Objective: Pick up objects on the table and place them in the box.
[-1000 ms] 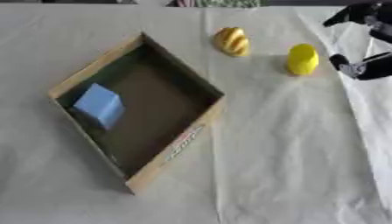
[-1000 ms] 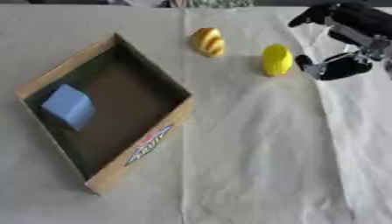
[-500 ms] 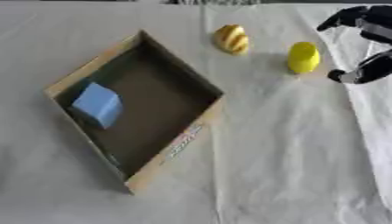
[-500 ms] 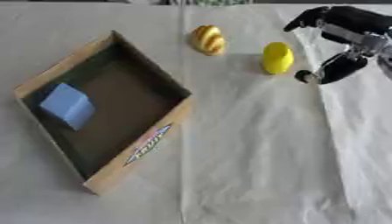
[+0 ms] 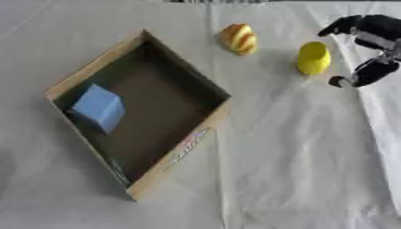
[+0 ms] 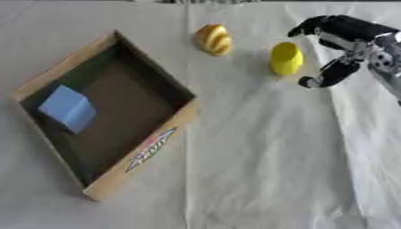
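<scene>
Surface is covered w/ a pale, creased cloth. Open cardboard box sits left of centre, turned diagonally so one corner points to the far side and another to the near edge; dark inside, printed label on its near-right wall. Inside the box, a light blue cube rests on the floor against the left wall.

Outside the box, on the cloth at the far side: a rounded yellow-orange obj w/ darker stripes, beyond the box's far-right wall and apart from it. To its right, a plain yellow obj, roughly cylindrical, lying or standing — can't tell which. The two are near each other but not touching.

Right hand comes in from the upper right, black w/ silver parts, sitting just right of the yellow obj. Fingers are curved over above and to the right of it; thumb reaches down on the near-right side. Fingers and thumb are apart, w/ a clear gap between them, and hold nothing. Thumb tip is close to the yellow obj w/ a strip of cloth showing between; can't tell if the hand is above the cloth or touching it.

Left hand doesn't show in either view.
</scene>
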You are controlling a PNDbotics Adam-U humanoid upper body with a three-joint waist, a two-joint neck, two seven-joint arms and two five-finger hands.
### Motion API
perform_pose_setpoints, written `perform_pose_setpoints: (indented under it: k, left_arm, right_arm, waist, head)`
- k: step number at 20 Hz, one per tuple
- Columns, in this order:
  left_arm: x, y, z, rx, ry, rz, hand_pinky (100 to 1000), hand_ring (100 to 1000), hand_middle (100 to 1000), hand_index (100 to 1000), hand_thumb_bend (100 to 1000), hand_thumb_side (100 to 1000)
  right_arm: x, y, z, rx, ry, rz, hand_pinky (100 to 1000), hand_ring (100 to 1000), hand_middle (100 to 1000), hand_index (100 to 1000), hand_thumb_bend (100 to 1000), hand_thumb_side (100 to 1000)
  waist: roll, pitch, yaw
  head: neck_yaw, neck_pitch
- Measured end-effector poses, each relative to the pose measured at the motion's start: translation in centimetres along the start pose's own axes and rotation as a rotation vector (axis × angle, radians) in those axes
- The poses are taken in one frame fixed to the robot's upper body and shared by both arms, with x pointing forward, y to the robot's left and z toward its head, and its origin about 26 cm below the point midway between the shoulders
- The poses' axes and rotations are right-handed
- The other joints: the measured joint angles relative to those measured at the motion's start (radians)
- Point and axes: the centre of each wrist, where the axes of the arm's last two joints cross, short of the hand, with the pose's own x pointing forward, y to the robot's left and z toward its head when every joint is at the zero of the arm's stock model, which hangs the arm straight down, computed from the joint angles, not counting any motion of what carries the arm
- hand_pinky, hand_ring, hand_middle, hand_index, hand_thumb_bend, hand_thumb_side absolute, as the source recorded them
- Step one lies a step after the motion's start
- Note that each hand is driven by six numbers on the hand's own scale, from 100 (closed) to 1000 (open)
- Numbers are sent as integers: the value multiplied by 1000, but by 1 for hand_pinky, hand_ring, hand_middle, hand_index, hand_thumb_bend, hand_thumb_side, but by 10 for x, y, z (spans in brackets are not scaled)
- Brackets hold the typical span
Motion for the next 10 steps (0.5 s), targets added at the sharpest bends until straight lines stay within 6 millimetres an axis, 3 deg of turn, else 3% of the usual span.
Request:
perform_pose_setpoints:
  k: [7,10]
  left_arm:
    - [0,-1,0,-4,3,3,733,688,702,814,100,541]
    - [0,-1,1,-5,3,4,734,687,702,814,100,544]
  right_arm:
    - [-6,4,-10,-25,30,-61,886,881,828,911,259,100]
    - [-7,6,-13,-25,33,-82,885,880,828,913,240,100]
  waist:
    - [0,9,1]
    - [0,12,2]
  head:
    - [-1,-8]
    - [-1,-9]
